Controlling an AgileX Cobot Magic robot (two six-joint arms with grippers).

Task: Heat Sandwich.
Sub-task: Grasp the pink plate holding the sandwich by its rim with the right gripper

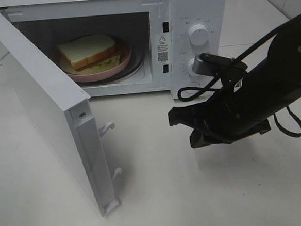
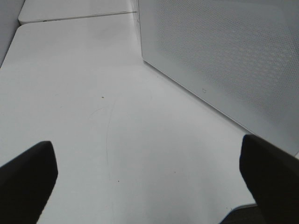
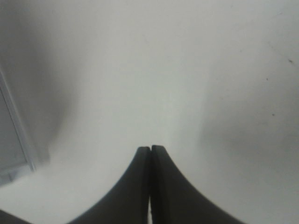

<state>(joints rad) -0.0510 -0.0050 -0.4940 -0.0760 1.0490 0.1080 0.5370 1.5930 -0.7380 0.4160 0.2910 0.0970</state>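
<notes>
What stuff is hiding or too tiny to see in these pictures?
- High view: labels around the white microwave's round dials are too small to read.
- High view: the square white-bread sandwich covers part of the round pink plate.
- Left wrist view: the black left gripper is cut off by the frame edge; only fingertips show.

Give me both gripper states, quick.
Left gripper: open, holding nothing.
Right gripper: closed, fingertips together, nothing between them.
</notes>
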